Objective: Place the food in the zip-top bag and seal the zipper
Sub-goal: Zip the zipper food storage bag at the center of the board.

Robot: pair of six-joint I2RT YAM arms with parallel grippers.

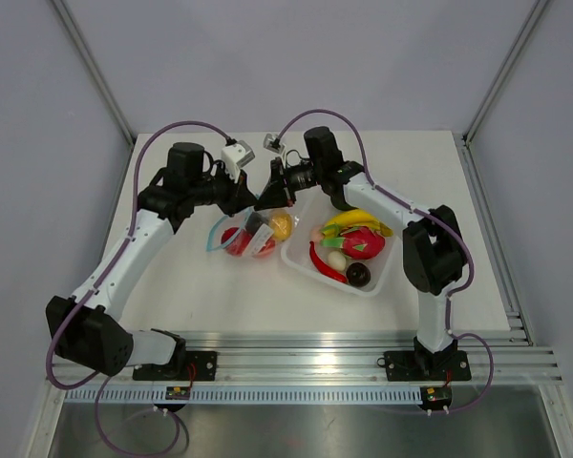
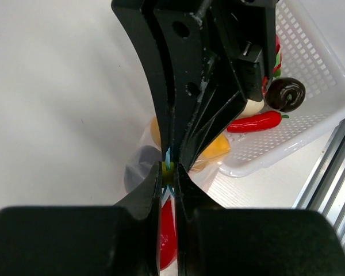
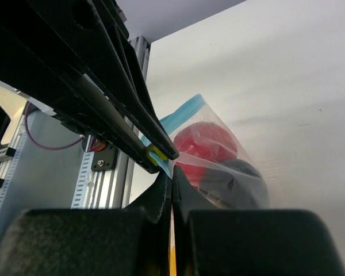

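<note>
As both arms reach in over the middle of the table (image 1: 220, 298), the holdings read:

- White perforated tray (image 2: 316, 75): right half of the table. It holds a banana (image 1: 351, 218), a pink fruit (image 1: 365, 242), a red chilli (image 2: 256, 122) and a dark brown piece (image 2: 284, 94).
- Zip-top bag (image 1: 251, 237): just left of the tray, body hanging in the air, one edge raised at the claws.
- Left claw (image 2: 168, 172): pressed together, pinching the zipper.
- Right claw (image 3: 171, 172): pressed together on the same strip, tip to tip with the left claw.
- Bag contents: a red piece (image 3: 204, 141) and a yellow-orange piece (image 2: 215, 146) (a dark shape beside the red one cannot be identified).
- Zipper (image 3: 181, 115): light blue strip along the raised edge. Whether it is sealed cannot be told.
</note>
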